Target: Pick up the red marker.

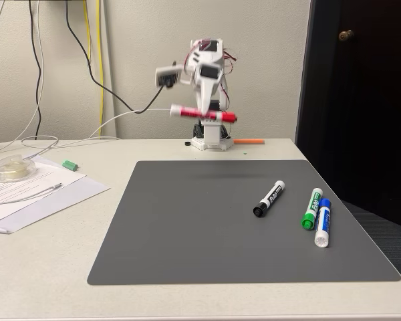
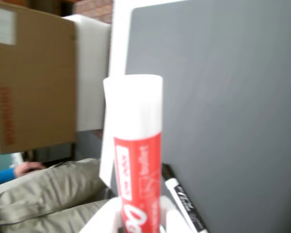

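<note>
The red marker [image 1: 204, 114] hangs level in the air, well above the back edge of the grey mat [image 1: 207, 227], with my gripper [image 1: 204, 112] shut on its middle. Its red cap points right in the fixed view. In the wrist view the red marker [image 2: 136, 160] rises from the bottom edge, white barrel end up, red label below; my gripper [image 2: 138, 225] clamps it at the bottom of the frame, mostly cut off.
A black marker [image 1: 269, 198], a green marker [image 1: 311, 208] and a blue marker [image 1: 323, 223] lie on the mat's right half. Papers and a tape roll [image 1: 13, 167] sit at the left. A cardboard box [image 2: 34, 77] and a person's sleeve [image 2: 2, 177] lie beyond the table.
</note>
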`<action>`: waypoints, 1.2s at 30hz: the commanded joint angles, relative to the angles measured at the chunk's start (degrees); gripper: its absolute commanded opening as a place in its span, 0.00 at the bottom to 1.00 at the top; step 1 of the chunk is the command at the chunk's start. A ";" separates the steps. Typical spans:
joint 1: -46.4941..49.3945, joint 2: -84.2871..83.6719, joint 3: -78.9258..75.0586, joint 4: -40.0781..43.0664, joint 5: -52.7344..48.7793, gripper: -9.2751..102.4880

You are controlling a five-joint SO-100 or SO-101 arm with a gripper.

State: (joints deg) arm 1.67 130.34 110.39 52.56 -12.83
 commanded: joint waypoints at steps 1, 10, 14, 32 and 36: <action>1.14 2.64 -5.01 -0.18 -0.62 0.10; 1.85 6.94 -5.19 -3.96 8.09 0.10; 0.79 7.82 -5.19 -3.78 10.28 0.10; -0.53 9.32 -5.01 -3.16 12.30 0.10; -0.53 9.40 -5.19 -2.90 12.13 0.10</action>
State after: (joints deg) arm 1.58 137.99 108.11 49.83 -0.79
